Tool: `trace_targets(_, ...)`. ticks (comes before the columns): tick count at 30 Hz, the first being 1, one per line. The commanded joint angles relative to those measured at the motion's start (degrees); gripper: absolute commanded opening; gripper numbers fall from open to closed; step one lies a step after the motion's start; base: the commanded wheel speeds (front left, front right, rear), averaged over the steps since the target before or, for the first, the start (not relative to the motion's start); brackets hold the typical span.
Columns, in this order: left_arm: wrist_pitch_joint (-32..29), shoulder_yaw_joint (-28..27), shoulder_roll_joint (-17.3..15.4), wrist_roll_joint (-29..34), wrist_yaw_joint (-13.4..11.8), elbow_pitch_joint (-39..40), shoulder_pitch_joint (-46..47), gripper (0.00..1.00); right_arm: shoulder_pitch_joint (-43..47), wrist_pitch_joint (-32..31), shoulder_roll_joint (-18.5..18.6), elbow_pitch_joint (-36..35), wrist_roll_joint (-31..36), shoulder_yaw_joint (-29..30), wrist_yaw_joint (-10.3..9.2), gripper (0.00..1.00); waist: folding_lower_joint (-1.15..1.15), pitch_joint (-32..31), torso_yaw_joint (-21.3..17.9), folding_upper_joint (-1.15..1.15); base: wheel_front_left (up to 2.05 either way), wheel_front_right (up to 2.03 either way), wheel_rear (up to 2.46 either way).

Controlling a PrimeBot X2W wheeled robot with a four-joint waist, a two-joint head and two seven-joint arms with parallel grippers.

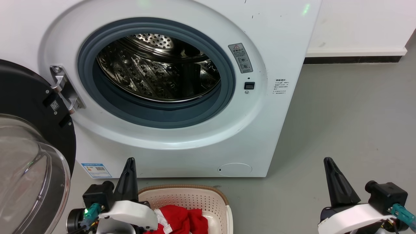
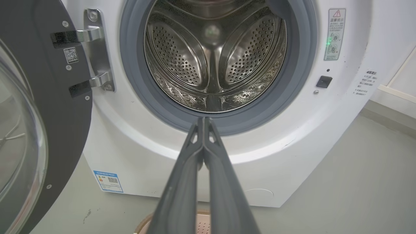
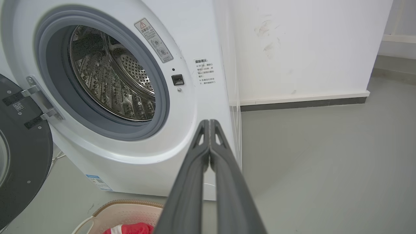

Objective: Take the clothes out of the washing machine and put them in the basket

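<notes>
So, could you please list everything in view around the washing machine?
large white front-loading washing machine: one, white, grey rubber porthole rim, ahead of the robot
perforated steel drum: one, silver, inside the porthole, bare metal showing
black-framed glass door: one, swung open at the left
low cream perforated plastic basket: one, brown rim, on the floor before the washer
soft red garments with white trim: small heap, count unclear, in the basket
warning sticker: one, grey, right of the porthole
blue label: one, washer's lower left
grey floor: one, right of the washer
left gripper: one, dark fingers shut, empty, by the basket's left end
right gripper: one, dark fingers shut, empty, over the floor
</notes>
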State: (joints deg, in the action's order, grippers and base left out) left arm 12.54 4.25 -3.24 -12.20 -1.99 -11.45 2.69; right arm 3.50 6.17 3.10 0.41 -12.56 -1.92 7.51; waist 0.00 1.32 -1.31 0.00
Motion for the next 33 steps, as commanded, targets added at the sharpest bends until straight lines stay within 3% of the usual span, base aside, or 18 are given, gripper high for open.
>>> trace_targets(1, -0.56, -0.57, -0.10, -2.72, 0.46, 0.75, 1.40, 0.00, -1.47, -0.21, 0.48, -0.32, -2.99, 0.12, 0.00, 0.00, 0.00, -0.01, 0.02, 0.00, 0.00, 0.00, 0.00)
trace_targets(15, -3.89, -2.33, -0.02, -17.59, 2.20, 0.42, 1.71, 0.00, -3.37, -1.64, 1.30, 2.47, -18.75, 0.49, -0.01, 0.00, 0.00, -0.15, 0.17, 0.00, 0.00, 0.00, 0.00)
trace_targets(33, -7.52, -4.36, 0.06, -32.67, 4.00, -0.24, 2.26, 0.00, -4.93, -3.38, 1.81, 5.05, -34.44, 1.26, -0.01, 0.00, 0.00, -0.31, 0.36, 0.00, 0.00, 0.00, 0.00)
